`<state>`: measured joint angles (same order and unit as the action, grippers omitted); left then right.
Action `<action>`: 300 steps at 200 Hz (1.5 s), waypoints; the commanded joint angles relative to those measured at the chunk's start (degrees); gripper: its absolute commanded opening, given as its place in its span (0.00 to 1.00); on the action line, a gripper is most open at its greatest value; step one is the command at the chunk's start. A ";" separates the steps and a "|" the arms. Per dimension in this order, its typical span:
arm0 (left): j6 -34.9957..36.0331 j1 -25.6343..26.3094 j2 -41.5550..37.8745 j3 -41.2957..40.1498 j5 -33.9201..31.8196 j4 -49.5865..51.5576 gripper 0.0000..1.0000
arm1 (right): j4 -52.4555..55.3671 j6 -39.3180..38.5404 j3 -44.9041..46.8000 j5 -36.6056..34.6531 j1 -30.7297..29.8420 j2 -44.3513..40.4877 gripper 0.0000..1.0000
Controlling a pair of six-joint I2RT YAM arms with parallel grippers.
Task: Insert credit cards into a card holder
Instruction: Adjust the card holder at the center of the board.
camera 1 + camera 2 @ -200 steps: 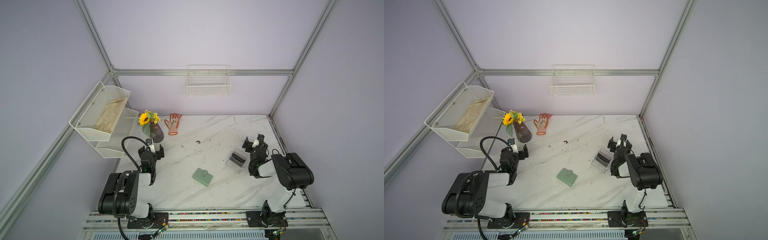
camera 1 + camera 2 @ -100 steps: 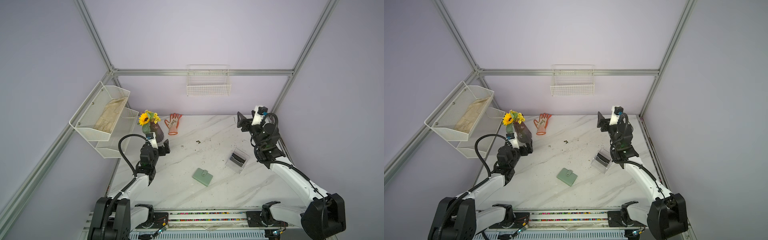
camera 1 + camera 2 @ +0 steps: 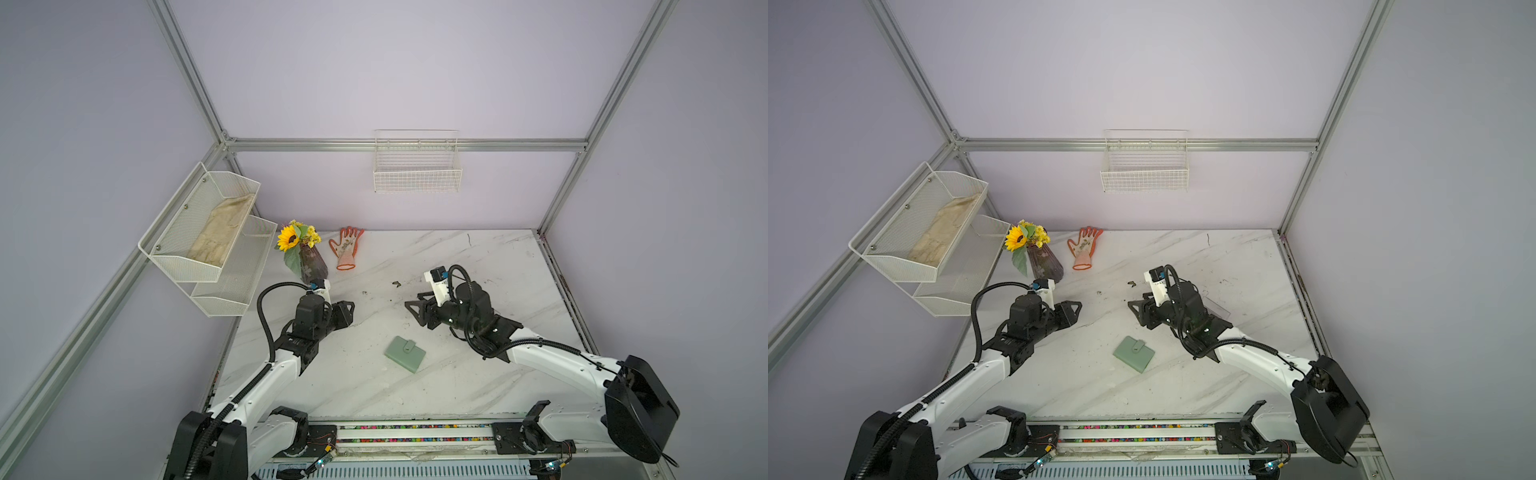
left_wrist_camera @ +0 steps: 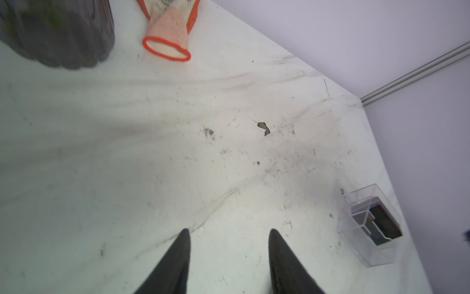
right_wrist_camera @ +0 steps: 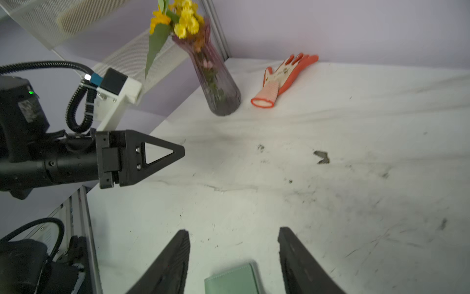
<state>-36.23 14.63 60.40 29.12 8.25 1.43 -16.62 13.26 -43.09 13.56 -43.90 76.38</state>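
Far left on the wall you've got the white mesh shelf rack (image 3: pixel 195 253), with a beige cloth (image 3: pixel 220 237) in the top tier. Next is the back-left corner of the marble table (image 3: pixel 478 257). A purple vase (image 3: pixel 312 266) stands upright there with a sunflower (image 3: pixel 287 237) in it. Just beside the vase an orange-and-white glove (image 3: pixel 347 249) lies flat. Your left gripper (image 4: pixel 229 233) hangs over the table left of centre, tips pointing toward the middle. Its jaws are partly apart with only bare tabletop between the fingers (image 4: pixel 178 254), so it's gripping nothing. The card holder (image 3: pixel 405 354) lies flat and closed at front-centre, snap tab facing up. It sits between the two arms and nearer the arm bases than either gripper, and nothing touches it. Your right gripper (image 3: pixel 412 312) hangs just behind the card holder, tips facing the left gripper with a clear gap between the two. Its jaws are about half open and empty. In the right wrist view a green corner of the card holder shows on the table between the fingers, with no contact. A wire basket (image 3: pixel 417 174) hangs on the back wall above the middle. The credit cards (image 4: pixel 379 216) are a dark stack on edge inside a clear acrylic box (image 4: pixel 366 249) on the right side of the table. You can see that in the left wrist view, but I can't tell the card colours. In a top view the right arm covers the box, and only a clear edge shows behind it.
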 commanded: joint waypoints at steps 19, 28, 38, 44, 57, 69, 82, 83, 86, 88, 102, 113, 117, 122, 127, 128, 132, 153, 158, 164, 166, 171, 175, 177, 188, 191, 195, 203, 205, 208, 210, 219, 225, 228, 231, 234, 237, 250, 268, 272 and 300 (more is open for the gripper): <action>-3.86 1.82 -1.11 -3.25 3.08 5.34 0.04 | 2.90 2.74 -0.86 -6.18 -6.77 7.36 0.54; -3.85 1.89 -0.46 -3.07 3.17 5.66 0.00 | 4.05 2.82 -1.41 -6.70 -7.44 8.80 0.52; -3.96 1.97 0.53 -2.79 3.83 5.58 0.00 | 4.91 2.98 -1.64 -7.06 -7.83 9.77 0.47; -3.96 2.10 1.24 -2.44 4.23 5.53 0.00 | 5.10 3.07 -1.49 -7.10 -7.93 10.06 0.45; -3.78 2.48 2.89 -1.45 5.25 5.51 0.00 | 5.54 3.17 -1.13 -7.58 -7.98 10.11 0.38; -2.97 2.83 4.64 -0.14 7.25 5.51 0.00 | 6.35 3.27 -0.71 -8.02 -7.99 9.68 0.35; -2.91 3.42 6.99 1.32 10.06 5.41 0.00 | 7.89 3.18 -0.48 -8.37 -8.01 9.10 0.33; -2.90 3.49 7.18 1.48 10.40 5.37 0.00 | 8.03 3.14 -0.49 -8.42 -8.03 9.03 0.32; -2.94 3.63 7.67 1.99 11.03 5.34 0.00 | 8.42 3.13 -0.46 -8.52 -8.03 8.91 0.32; -3.10 3.71 8.05 2.25 11.40 5.34 0.00 | 8.62 3.15 -0.43 -8.61 -8.04 8.75 0.32; -4.51 5.63 10.20 3.98 12.55 4.73 0.00 | 9.51 3.22 0.44 -8.43 -8.07 7.83 0.30; -5.47 7.20 11.93 4.97 14.25 2.83 0.00 | 10.09 3.52 1.33 -7.84 -8.06 6.92 0.29; -5.85 7.74 12.49 5.32 14.89 2.25 0.00 | 10.35 3.61 1.80 -7.56 -8.04 6.58 0.29; -6.42 8.26 13.32 5.72 15.56 1.66 0.00 | 10.80 3.62 2.17 -7.22 -8.05 6.19 0.29; -6.73 8.79 14.10 6.14 16.10 1.20 0.00 | 11.26 3.67 2.82 -6.83 -8.16 5.73 0.29; -6.79 8.94 14.25 6.26 16.14 1.07 0.00 | 11.35 3.69 2.91 -6.81 -8.10 5.63 0.29; -6.84 9.36 14.91 6.57 16.35 0.83 0.00 | 11.62 3.77 3.28 -6.67 -8.16 5.23 0.29; -7.05 11.39 17.30 7.82 16.12 0.37 0.00 | 12.70 4.29 4.90 -6.02 -8.49 3.07 0.27; -7.37 11.78 17.77 7.95 16.17 0.06 0.00 | 12.86 4.46 5.11 -5.87 -8.64 2.70 0.27; -7.74 12.34 18.45 8.13 16.26 -0.46 0.00 | 13.24 4.74 5.43 -5.35 -8.68 2.58 0.27; -7.90 12.52 18.73 8.18 16.31 -0.57 0.00 | 13.38 4.84 5.55 -5.07 -8.75 2.62 0.27; -8.41 13.04 19.30 8.27 16.49 -1.31 0.00 | 13.65 4.96 5.81 -4.47 -8.75 2.61 0.26; -8.77 13.55 19.81 8.31 16.72 -1.93 0.00 | 13.98 5.15 5.90 -4.02 -8.83 2.63 0.26; -8.88 13.75 19.99 8.32 16.89 -2.28 0.00 | 14.09 5.23 6.00 -3.90 -8.83 2.57 0.26; -9.52 14.90 22.35 8.38 17.50 -3.59 0.00 | 14.51 5.75 6.71 -3.10 -8.97 2.63 0.25; -9.62 15.12 22.80 8.47 17.58 -3.78 0.00 | 14.51 5.92 6.89 -2.84 -9.05 2.63 0.24; -9.73 15.32 23.29 8.49 17.52 -3.89 0.00 | 14.51 6.12 7.26 -2.55 -9.10 1.25 0.24; -9.82 15.67 24.20 8.56 17.63 -4.20 0.00 | 14.17 6.61 8.00 -1.87 -9.32 0.92 0.24; -9.83 15.68 24.47 8.62 17.71 -4.23 0.00 | 14.12 6.70 8.19 -1.76 -9.33 0.91 0.24; -9.84 15.69 24.85 8.66 17.76 -4.29 0.00 | 14.01 6.86 8.44 -1.52 -9.40 0.94 0.24; -9.87 15.75 25.03 8.67 17.89 -4.39 0.00 | 13.95 6.98 8.63 -1.41 -9.42 0.96 0.23; -9.98 15.73 25.95 8.83 18.06 -4.72 0.00 | 13.64 7.73 9.32 -1.09 -9.48 1.13 0.23; -10.00 15.75 26.39 8.91 18.12 -4.94 0.00 | 13.39 8.18 9.80 -0.95 -9.59 1.35 0.23; -10.00 15.85 26.62 9.01 18.19 -5.10 0.00 | 13.23 8.39 10.00 -0.85 -9.62 1.49 0.23; -10.00 15.86 26.91 9.10 18.20 -5.32 0.00 | 13.08 8.55 10.18 -0.68 -9.58 1.61 0.23; -10.00 15.84 27.17 9.23 18.28 -5.37 0.00 | 12.95 8.74 10.41 -0.49 -9.60 1.73 0.22; -10.00 15.92 27.46 9.39 18.33 -5.58 0.00 | 12.79 8.86 10.58 -0.35 -9.64 1.89 0.22; -9.83 16.00 29.01 10.12 18.72 -5.76 0.00 | 12.17 9.57 11.30 -0.25 -9.80 2.02 0.22; -9.61 16.04 31.93 11.42 19.17 -6.13 0.00 | 10.83 10.28 11.80 -0.12 -10.12 3.93 0.21; -9.57 16.04 32.59 11.75 19.17 -6.22 0.00 | 10.59 10.53 11.93 -0.07 -10.10 4.31 0.21; -9.31 16.03 36.57 14.18 19.24 -7.06 0.00 | 8.96 11.72 12.28 1.07 -10.50 7.03 0.21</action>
<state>-45.50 30.46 94.35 37.78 26.65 -3.92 -5.50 22.76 -31.46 13.34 -53.76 81.32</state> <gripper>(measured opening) 0.047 0.213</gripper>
